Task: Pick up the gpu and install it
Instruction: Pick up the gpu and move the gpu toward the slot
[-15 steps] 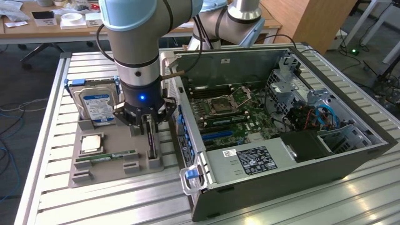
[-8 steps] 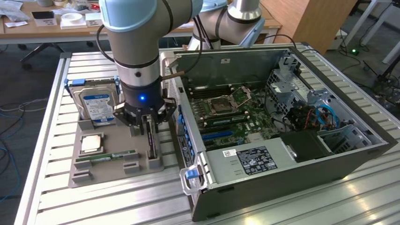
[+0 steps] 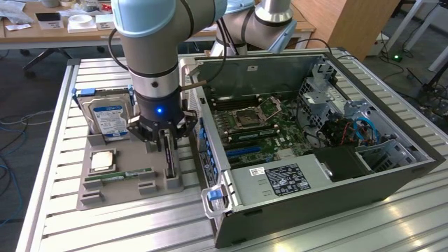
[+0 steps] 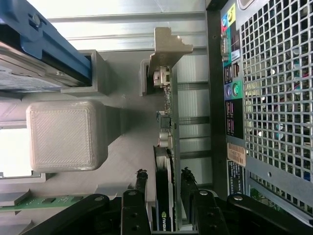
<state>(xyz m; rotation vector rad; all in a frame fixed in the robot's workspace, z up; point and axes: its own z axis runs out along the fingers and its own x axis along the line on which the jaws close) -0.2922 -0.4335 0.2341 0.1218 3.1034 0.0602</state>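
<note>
The gpu [image 3: 169,163] is a thin dark card standing on edge in a slot of the grey holder tray [image 3: 133,198], beside the open computer case [image 3: 315,199]. My gripper [image 3: 164,140] is lowered straight over it. In the wrist view the gpu [image 4: 166,122] runs away from me, with its metal bracket at the far end. My gripper [image 4: 165,175] is open. One of its black fingers [image 4: 142,178] stands on each side of the card, with a narrow gap on both sides. The card still sits in its slot.
On the tray, a silver hard drive [image 3: 108,118] stands in a blue frame, with a processor chip [image 3: 103,160] and a green memory stick [image 3: 129,174] nearby. The case lies open with its motherboard [image 3: 266,131] exposed. Its rear panel [image 4: 274,88] is close beside the card.
</note>
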